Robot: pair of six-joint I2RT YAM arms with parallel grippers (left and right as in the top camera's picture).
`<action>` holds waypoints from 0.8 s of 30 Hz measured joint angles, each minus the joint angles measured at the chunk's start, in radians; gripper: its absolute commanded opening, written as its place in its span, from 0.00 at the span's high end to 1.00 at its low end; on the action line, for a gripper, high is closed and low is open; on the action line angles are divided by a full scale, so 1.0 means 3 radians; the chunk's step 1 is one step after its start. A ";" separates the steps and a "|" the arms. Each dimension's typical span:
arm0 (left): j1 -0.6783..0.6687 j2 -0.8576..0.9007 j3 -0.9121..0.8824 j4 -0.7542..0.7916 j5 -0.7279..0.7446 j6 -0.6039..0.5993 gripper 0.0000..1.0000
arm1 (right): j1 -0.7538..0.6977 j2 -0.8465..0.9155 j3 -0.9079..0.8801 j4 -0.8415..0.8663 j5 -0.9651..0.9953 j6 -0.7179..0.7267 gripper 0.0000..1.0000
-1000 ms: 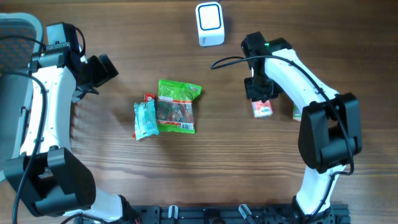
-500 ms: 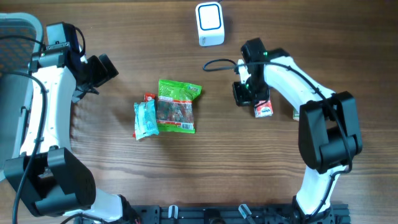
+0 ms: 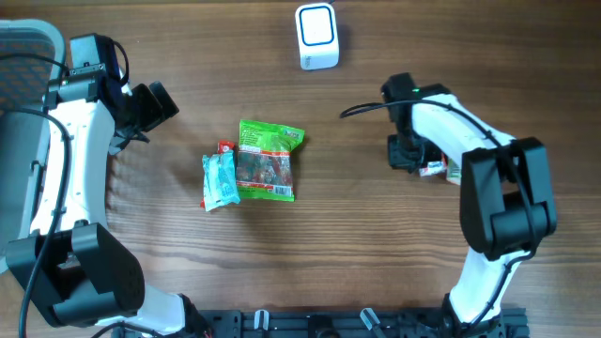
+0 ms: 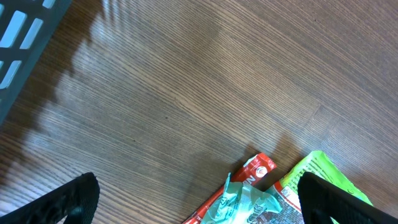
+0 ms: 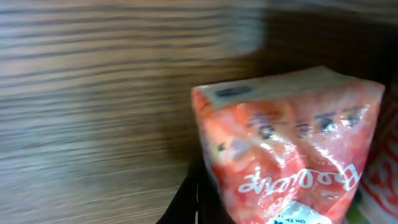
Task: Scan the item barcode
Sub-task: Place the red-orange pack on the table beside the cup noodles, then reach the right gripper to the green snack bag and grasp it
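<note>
My right gripper [image 3: 406,155] is shut with nothing between its fingers [image 5: 186,202], low on the table at the right. A small red packet [image 5: 292,149] lies right against their right side; from above it [image 3: 432,169] shows just right of the gripper. The white barcode scanner [image 3: 316,36] stands at the table's far edge. My left gripper [image 3: 155,105] hangs open at the far left, apart from everything. In the left wrist view its wide jaws [image 4: 199,199] frame a red stick packet [image 4: 255,171] and a teal wrapper [image 4: 249,202].
A green snack bag [image 3: 268,160], the teal wrapper [image 3: 219,180] and the red stick [image 3: 223,147] lie together left of centre. Another small pack [image 3: 452,172] sits just right of the red packet. A grey basket [image 3: 19,56] stands at the far left edge.
My right gripper closed, went to the left of the red packet, then swept right, and the packet has shifted right with it. The left arm has not moved.
</note>
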 measured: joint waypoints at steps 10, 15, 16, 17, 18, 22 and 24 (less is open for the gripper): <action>0.0000 0.0000 0.0000 0.0000 0.0000 0.0000 0.00 | -0.0061 -0.0148 0.0329 -0.0097 -0.0783 -0.0298 0.64; 0.0000 0.0000 0.0000 0.0000 0.0000 0.0000 0.00 | 0.0340 -0.0310 0.0397 0.0439 -0.2193 -0.0359 0.27; 0.0000 0.0000 0.0000 0.0000 0.0000 0.0000 0.00 | 0.0542 -0.0310 0.0394 0.0610 -0.2269 -0.0361 0.20; 0.0000 0.0000 0.0000 0.0001 0.0000 0.0000 0.00 | 0.0647 -0.0310 0.0394 0.0692 -0.2274 -0.0360 0.14; 0.0000 0.0000 0.0000 0.0000 0.0000 0.0000 0.00 | 0.0828 -0.0309 0.0394 0.0813 -0.2193 -0.0399 0.06; 0.0000 0.0000 0.0000 -0.0001 0.0000 0.0000 0.00 | 0.1411 -0.0309 0.0394 0.1077 -0.2007 -0.0843 0.45; 0.0000 0.0000 0.0000 0.0000 0.0000 0.0000 0.00 | 0.1551 -0.0309 0.0401 0.1150 -0.2007 -0.1124 0.66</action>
